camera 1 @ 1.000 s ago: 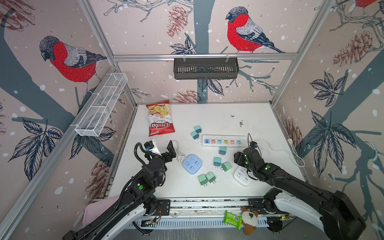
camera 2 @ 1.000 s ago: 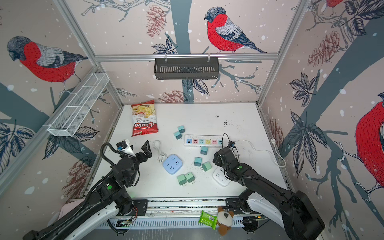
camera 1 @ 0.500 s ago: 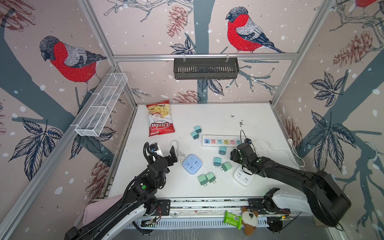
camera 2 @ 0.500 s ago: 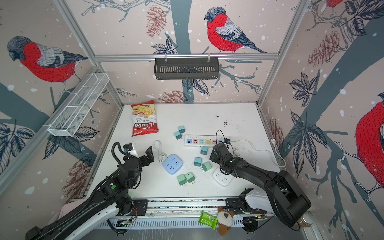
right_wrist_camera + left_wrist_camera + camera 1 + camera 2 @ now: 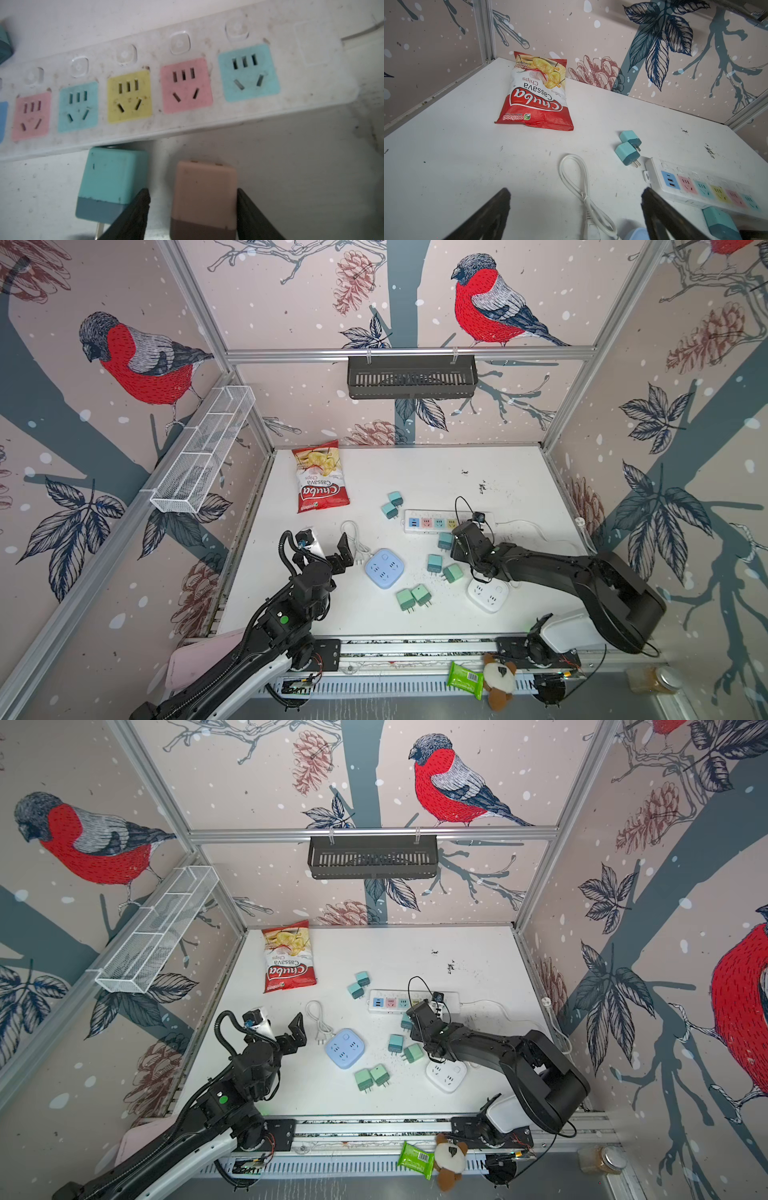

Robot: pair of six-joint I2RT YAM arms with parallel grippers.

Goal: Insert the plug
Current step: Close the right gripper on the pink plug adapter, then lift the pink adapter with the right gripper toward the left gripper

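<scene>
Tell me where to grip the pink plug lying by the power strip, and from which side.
Grip the pink plug across its two long, parallel sides, on the pale body. It lies flat, so come from above, as the right hand stands now, one finger in the narrow gap beside the teal plug.

left arm point(image 5: 286, 616) bent, jaws wide, right arm point(image 5: 540, 566) stretched low, jaws partly apart
</scene>
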